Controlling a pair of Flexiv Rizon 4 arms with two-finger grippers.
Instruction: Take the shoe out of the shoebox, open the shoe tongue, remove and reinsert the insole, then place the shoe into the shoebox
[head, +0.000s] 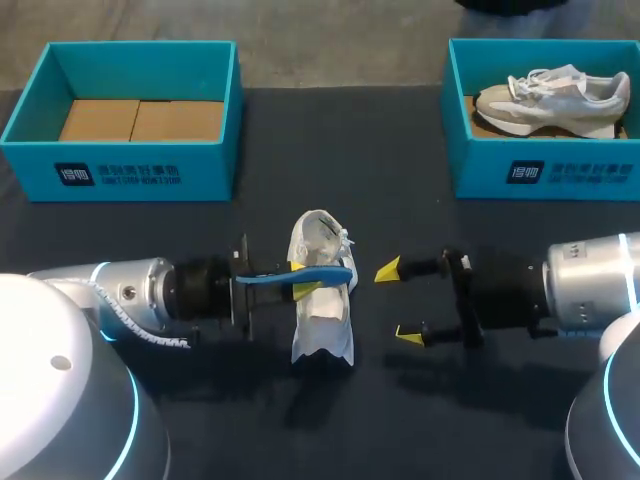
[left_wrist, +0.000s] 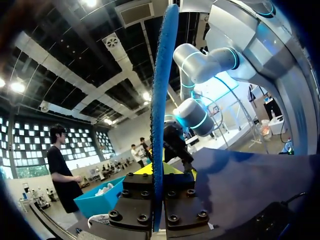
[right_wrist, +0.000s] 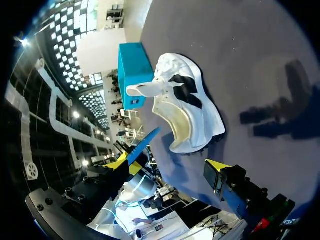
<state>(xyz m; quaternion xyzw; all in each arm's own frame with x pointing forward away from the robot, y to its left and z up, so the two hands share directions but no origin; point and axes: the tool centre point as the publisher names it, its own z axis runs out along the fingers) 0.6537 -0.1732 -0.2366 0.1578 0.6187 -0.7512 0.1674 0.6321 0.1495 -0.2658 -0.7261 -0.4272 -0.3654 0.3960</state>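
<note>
A dark table (head: 400, 420) seen from above, with two robot arms coming in from either side. A white sneaker (head: 322, 322) rests on the table near the middle, between the two arms and outside both boxes.

The left pincer (head: 301, 279) is clamped on a blue insole (head: 325, 275), which it holds upright on its edge. The insole reaches out across the top of the sneaker; whether it touches the shoe cannot be told. In the left wrist view the insole (left_wrist: 161, 100) appears edge-on, a thin blue strip rising straight out from between the closed yellow-tipped fingers of the left pincer (left_wrist: 159, 172).

The right pincer (head: 398, 303) sits just beside the sneaker on the other side, its fingers spread wide and holding nothing. From the right wrist view the sneaker (right_wrist: 187, 107) shows its pale inner opening, with the tongue standing out from the shoe (toward the box behind it), and the insole (right_wrist: 145, 142) beyond it.

At the far edge of the table stand two teal shoeboxes. The left shoebox (head: 130, 172) shows only its brown cardboard floor. The right shoebox (head: 545, 172) holds a second sneaker (head: 550, 100), cream and white.
</note>
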